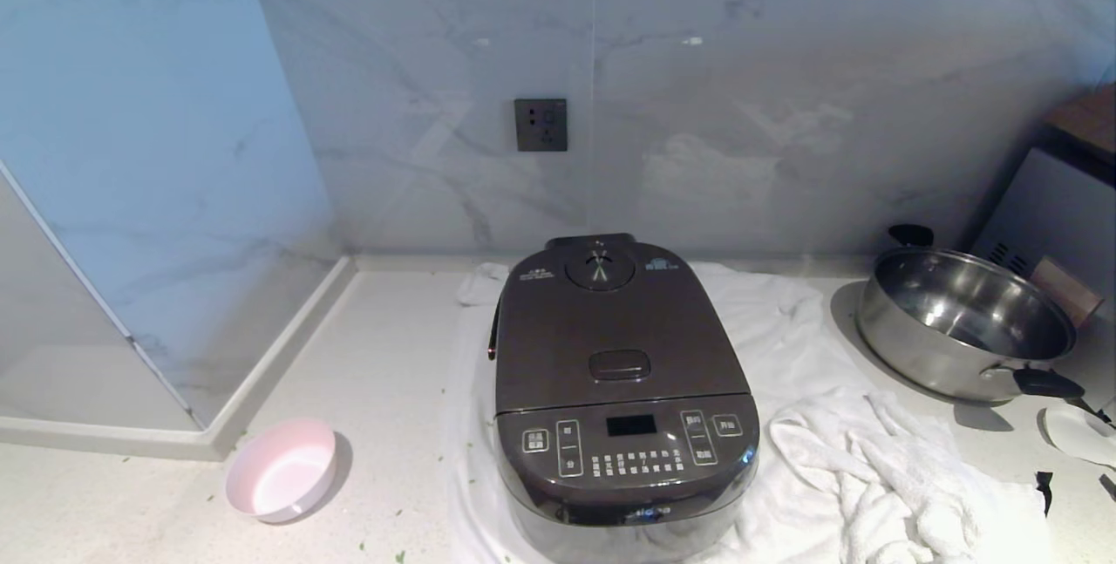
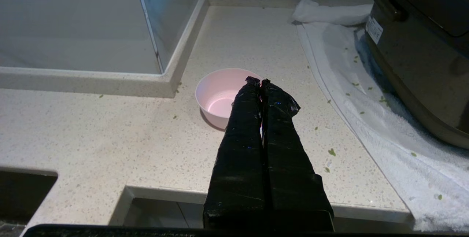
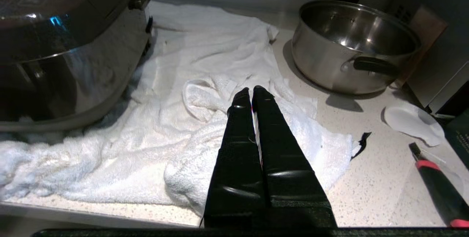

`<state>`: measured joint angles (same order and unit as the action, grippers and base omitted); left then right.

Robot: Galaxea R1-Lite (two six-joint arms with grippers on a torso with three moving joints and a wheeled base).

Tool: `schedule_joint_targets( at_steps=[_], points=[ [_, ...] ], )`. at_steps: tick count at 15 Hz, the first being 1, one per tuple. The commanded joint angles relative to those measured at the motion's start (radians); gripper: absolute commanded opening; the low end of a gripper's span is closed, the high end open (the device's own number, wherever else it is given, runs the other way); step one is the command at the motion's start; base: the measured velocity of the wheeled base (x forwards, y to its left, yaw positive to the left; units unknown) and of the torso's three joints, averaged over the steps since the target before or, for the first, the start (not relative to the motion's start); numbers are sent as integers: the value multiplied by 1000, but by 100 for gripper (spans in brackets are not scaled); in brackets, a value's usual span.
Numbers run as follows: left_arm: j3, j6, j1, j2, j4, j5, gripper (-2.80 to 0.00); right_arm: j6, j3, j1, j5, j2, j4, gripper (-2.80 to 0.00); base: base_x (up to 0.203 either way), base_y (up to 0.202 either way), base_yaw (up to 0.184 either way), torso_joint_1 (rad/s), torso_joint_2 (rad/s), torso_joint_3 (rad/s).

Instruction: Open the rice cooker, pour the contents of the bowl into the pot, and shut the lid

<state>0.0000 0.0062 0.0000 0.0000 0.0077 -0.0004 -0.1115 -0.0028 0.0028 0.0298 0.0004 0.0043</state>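
The dark brown-grey rice cooker (image 1: 621, 390) stands in the middle of the counter on a white towel (image 1: 819, 424), its lid (image 1: 610, 329) down. The pot inside is hidden. A pale pink bowl (image 1: 282, 470) sits on the counter to the cooker's left and looks empty. Small green bits (image 2: 332, 152) lie scattered on the counter and towel. Neither arm shows in the head view. My left gripper (image 2: 259, 81) hangs shut, empty, above the counter's front edge near the bowl (image 2: 219, 96). My right gripper (image 3: 252, 89) is shut, empty, above the bunched towel (image 3: 205, 119) to the right of the cooker (image 3: 66, 46).
A shiny steel pot (image 1: 968, 320) with black handles stands at the back right, a white spoon rest (image 1: 1077, 433) in front of it. A red-and-black tool (image 3: 436, 185) lies near the right front edge. A wall socket (image 1: 540, 124) sits behind the cooker. A raised ledge (image 1: 261, 372) borders the left.
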Motion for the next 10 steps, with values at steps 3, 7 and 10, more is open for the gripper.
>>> schedule_joint_targets(
  at_steps=[3, 7, 10],
  points=[
    [2, 0, 0, 0, 0, -1, -280, 59, 0, 0, -19, 0, -1, -280, 0, 0, 0, 0, 0, 0],
    [2, 0, 0, 0, 0, 0, -280, 45, 0, 0, -5, 1, 0, -280, 0, 0, 0, 0, 0, 0],
    [2, 0, 0, 0, 0, -1, -280, 89, 0, 0, -24, 1, -1, -280, 0, 0, 0, 0, 0, 0]
  ],
)
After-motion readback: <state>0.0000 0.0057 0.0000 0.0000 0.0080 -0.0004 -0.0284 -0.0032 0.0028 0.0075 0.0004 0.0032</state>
